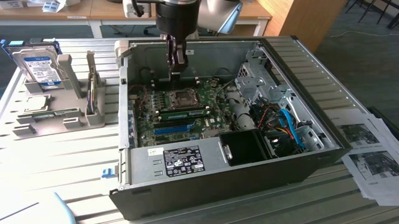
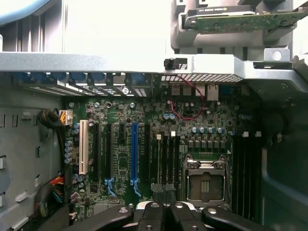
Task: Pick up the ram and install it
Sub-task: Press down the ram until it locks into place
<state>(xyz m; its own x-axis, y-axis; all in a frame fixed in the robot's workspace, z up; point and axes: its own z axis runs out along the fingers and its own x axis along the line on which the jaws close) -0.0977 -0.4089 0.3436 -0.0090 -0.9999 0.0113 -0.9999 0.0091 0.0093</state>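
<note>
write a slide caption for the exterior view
Shut gripper lowered inside the open computer case, above the motherboard.

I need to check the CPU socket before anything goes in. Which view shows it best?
The wrist view: the CPU socket faces the camera nearly straight on, with its metal frame and centre plain to see. The exterior view shows it from above at a slant, with less detail.

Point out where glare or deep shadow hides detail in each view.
Exterior view: daylight washes out the slatted table and the papers; the computer case front and drive corner sit in shadow. Wrist view: a blown-out white patch above the case edge; the motherboard's right end is in deep shadow, and the gripper is dark against the board.
</note>
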